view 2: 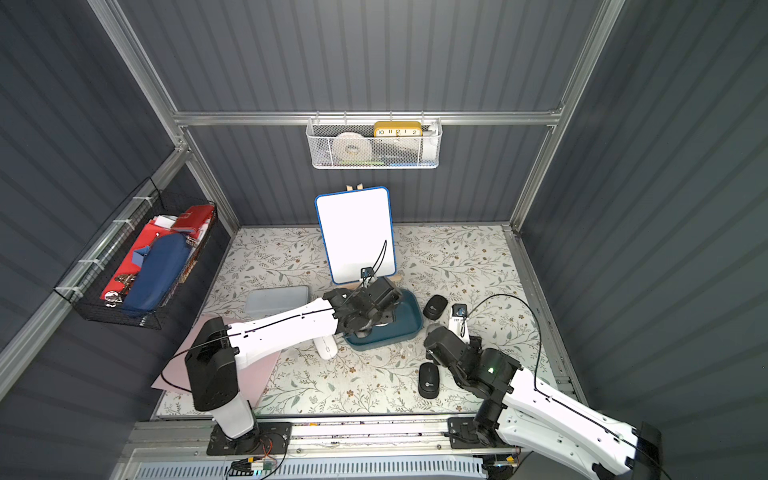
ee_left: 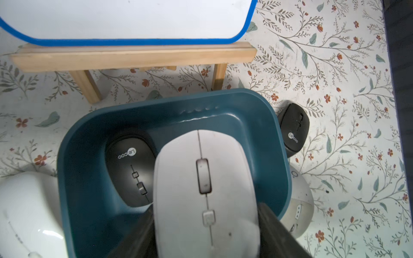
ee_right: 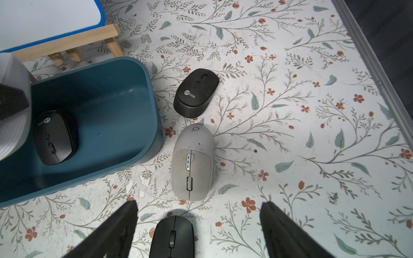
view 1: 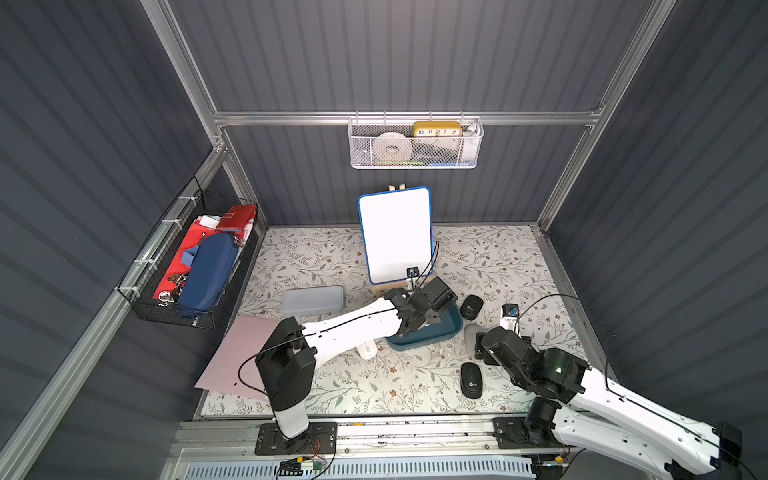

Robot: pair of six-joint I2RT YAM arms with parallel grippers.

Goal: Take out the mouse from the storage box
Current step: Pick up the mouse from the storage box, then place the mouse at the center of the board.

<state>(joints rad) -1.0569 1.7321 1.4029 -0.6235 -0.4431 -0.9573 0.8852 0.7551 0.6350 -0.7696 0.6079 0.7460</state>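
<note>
Pale mouse (ee_left: 205,189) is filling the left wrist view, and the left gripper (ee_left: 206,211) is pinching it by its 2 long sides, with 1 dark finger (ee_left: 138,236) pressing on each flank. It is hanging between those fingers over the inside of the box (ee_left: 89,178), its nose pointing past the fingertips toward the far wall. In the right wrist view its ridged side is overlapping the box's rim. Whether it is touching anything below cannot be told.

Beside 1 finger, on the box floor, a boxed mouse (ee_left: 131,169), black, is lying flat and partly hiding under the pale one. Past the fingertips, beyond the box, a whiteboard (ee_left: 134,20) is leaning on a wooden stand (ee_left: 134,55). Outside the wall on the same flank as the boxed mouse, a white mouse (ee_left: 24,212) is lying on the table (ee_left: 335,156). On the opposite flank a black mouse (ee_left: 293,131) and a grey mouse (ee_left: 297,205) are lying just beside the wall.

The right gripper (ee_right: 200,205) is hovering over the table with its fingers (ee_right: 116,227) spread wide and gripping nothing. A near mouse (ee_right: 172,236), also black, is lying between those fingers, back from the tips and touching neither. The grey mouse is lying just ahead of the tips and the black mouse farther ahead. The box is standing off to 1 side of them, apart from the nearer finger.
</note>
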